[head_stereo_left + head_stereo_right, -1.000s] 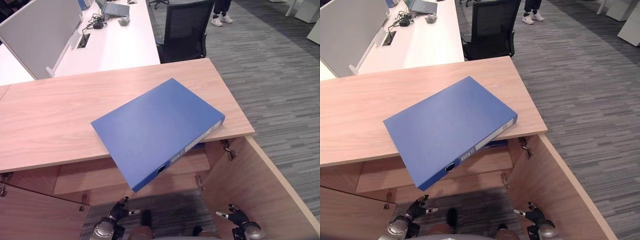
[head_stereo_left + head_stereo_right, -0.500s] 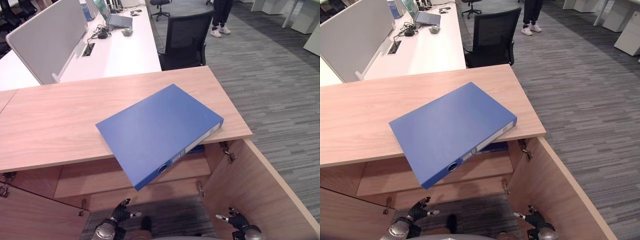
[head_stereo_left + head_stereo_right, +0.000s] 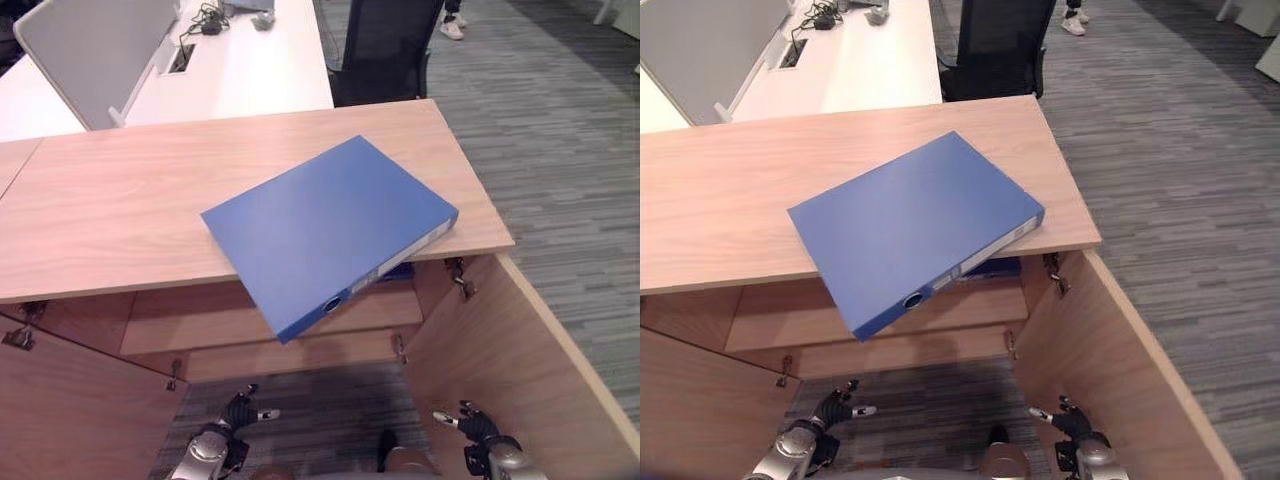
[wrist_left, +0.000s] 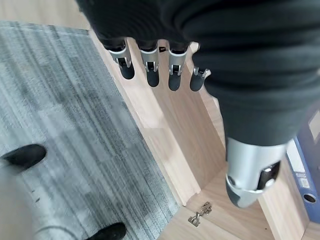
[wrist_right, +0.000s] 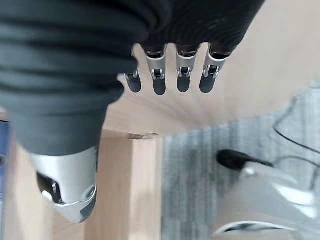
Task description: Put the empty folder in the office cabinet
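Note:
A blue folder (image 3: 325,229) lies flat on the wooden cabinet top (image 3: 120,200), one corner jutting out past the front edge over the open cabinet. Its spine with a round hole faces front right. Both cabinet doors stand open, the right door (image 3: 520,360) and the left door (image 3: 70,400). My left hand (image 3: 237,413) is held well above the floor in front of the open cabinet, fingers relaxed and holding nothing. My right hand (image 3: 470,425) is held by the right door, open and holding nothing. A strip of the folder's spine (image 4: 306,175) shows in the left wrist view.
A shelf (image 3: 250,320) runs inside the cabinet, with another blue item (image 3: 995,268) under the top at the right. Behind the cabinet stands a white desk (image 3: 240,80) with a grey divider and a black office chair (image 3: 385,50). Grey carpet (image 3: 560,150) spreads to the right.
The whole picture has shifted, so the camera moved; the folder lies as before and both hands are held in front of the cabinet, open.

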